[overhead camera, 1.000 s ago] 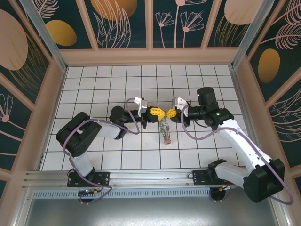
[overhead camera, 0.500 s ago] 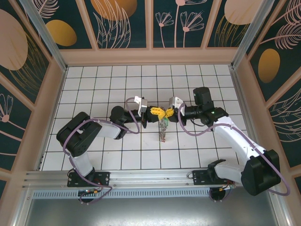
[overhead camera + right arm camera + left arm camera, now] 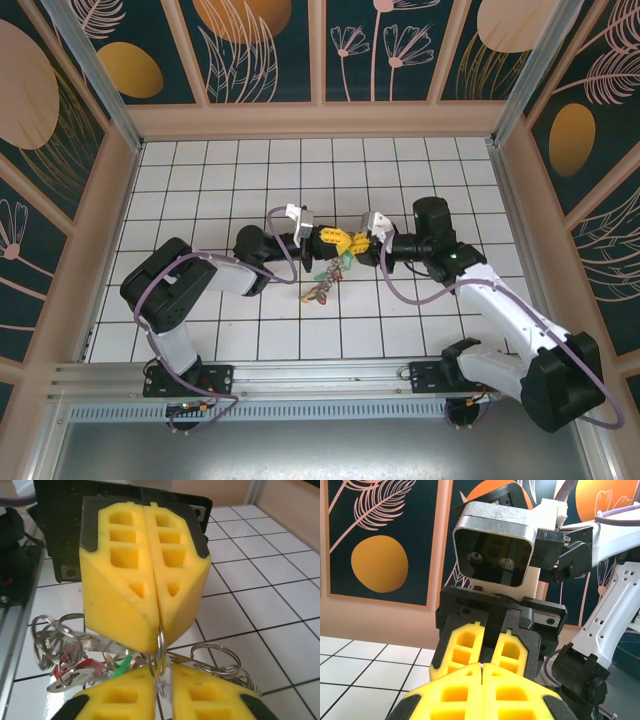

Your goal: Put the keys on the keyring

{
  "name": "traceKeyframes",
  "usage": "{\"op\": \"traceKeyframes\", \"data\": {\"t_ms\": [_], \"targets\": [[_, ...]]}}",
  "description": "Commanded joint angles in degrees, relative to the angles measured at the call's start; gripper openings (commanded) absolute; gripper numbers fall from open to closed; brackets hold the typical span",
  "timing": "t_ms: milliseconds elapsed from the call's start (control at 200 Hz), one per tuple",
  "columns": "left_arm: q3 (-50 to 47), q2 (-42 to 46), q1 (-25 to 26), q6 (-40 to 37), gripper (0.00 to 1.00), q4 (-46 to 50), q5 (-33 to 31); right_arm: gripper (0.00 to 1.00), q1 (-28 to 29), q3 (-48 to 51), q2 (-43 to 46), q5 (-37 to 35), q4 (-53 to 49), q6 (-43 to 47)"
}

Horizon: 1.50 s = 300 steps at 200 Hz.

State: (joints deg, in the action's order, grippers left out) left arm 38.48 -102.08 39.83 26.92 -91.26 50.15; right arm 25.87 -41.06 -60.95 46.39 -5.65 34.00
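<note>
Right claw (image 3: 351, 243) has slid in toward the left one since a second ago. Its yellow tips now sit right against the tips of the left claw (image 3: 331, 239), over the middle of the white tiled table (image 3: 200, 180). Keys (image 3: 319, 290) have swung too. They hung straight below the meeting point before; now the bunch trails down and to the left, low over the tiles. From above I can't tell if it touches them. Left arm looks unmoved.

Left claw: fully closed. On the right wrist view its two yellow fingers (image 3: 120, 580) are pressed flat together with only a seam between them. A thin metal keyring (image 3: 160, 647) is pinched at the bottom of that seam. Left wrist view agrees: its own pads (image 3: 450, 695) meet.

Right claw: open just a crack. Right wrist view shows a narrow slot between its own fingers (image 3: 185, 680) at the bottom edge, and the keyring runs down into that slot. The slot is wider than the wire, so I don't call it a grip. Left wrist view shows a dark slit between the same fingers.

In the right wrist view the keys hang to the left, under the left claw. They're silver blades tangled with several more small rings, with red and green tags showing. One more loose ring (image 3: 215, 657) sticks out to the right, just beside the keyring.
</note>
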Motion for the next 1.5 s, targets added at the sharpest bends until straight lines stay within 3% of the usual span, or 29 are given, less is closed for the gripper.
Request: {"op": "traceKeyframes", "data": {"t_ms": [0,185,410,966,1211,1497], "targets": [[1.1,-0.1,0.4,0.9,0.0,-13.5,-1.0,0.19,-0.8,1.2,4.4,-3.3,3.0,-0.5],[1.2,0.0,0.4,0.9,0.0,-13.5,-0.9,0.2,-2.7,0.3,8.1,-0.9,-3.1,5.0],[1.6,-0.2,0.4,1.4,0.0,-13.5,-0.9,0.29,-2.8,-1.8,7.6,2.0,-7.2,8.1],[2.7,-0.7,0.5,2.4,0.0,-13.5,1.0,0.29,-2.6,-3.7,1.7,6.4,-3.3,6.9],[3.1,-1.4,0.5,2.9,0.0,-13.7,1.2,0.26,-2.6,-4.4,1.4,6.4,-3.9,7.5],[3.0,-1.3,0.5,3.1,0.0,-13.7,1.3,0.11,-2.0,-5.2,-0.4,6.1,-6.6,9.0]]}}
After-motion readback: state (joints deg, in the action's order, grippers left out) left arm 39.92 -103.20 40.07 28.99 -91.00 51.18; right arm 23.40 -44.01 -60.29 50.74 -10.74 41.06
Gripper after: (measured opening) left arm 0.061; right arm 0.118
